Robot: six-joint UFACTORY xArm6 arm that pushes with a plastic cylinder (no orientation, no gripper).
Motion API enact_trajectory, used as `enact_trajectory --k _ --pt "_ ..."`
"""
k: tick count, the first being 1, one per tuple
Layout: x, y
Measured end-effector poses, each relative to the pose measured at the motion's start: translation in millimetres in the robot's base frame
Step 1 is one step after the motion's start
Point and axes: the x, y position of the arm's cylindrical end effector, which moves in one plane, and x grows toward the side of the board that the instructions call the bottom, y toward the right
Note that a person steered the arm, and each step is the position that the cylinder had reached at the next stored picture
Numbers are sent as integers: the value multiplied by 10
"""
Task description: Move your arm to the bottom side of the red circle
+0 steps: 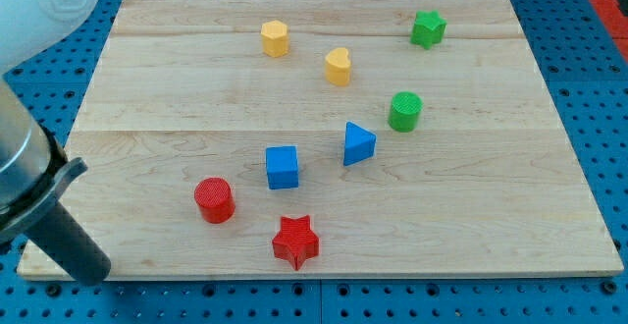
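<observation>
A: You start with the surface (549, 167), a pale wooden board. What sits where?

B: Your rod comes in at the bottom-left corner, and my tip (90, 273) rests close to the bottom edge there. There is no claw on this arm, so you have nothing released or clenched to report; it is a bare rod.

A: And the target?

B: The red circle (214, 199) stands left of centre, near the bottom edge. The red star (295, 242) is just beside it toward the bottom-right corner, the blue cube (282, 166) just above and to its right.

A: Progress?

B: In my judgement, little is done. My tip is well apart from the red circle, off toward the left edge. You must bring it along the bottom edge to below the circle, stopping short of the red star.
</observation>
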Motion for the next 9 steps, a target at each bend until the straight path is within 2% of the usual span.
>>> enact_trajectory --k 6,7,8,9 --pt "-10 45" --pt "2 232" --pt "-126 885" --pt "-364 1051"
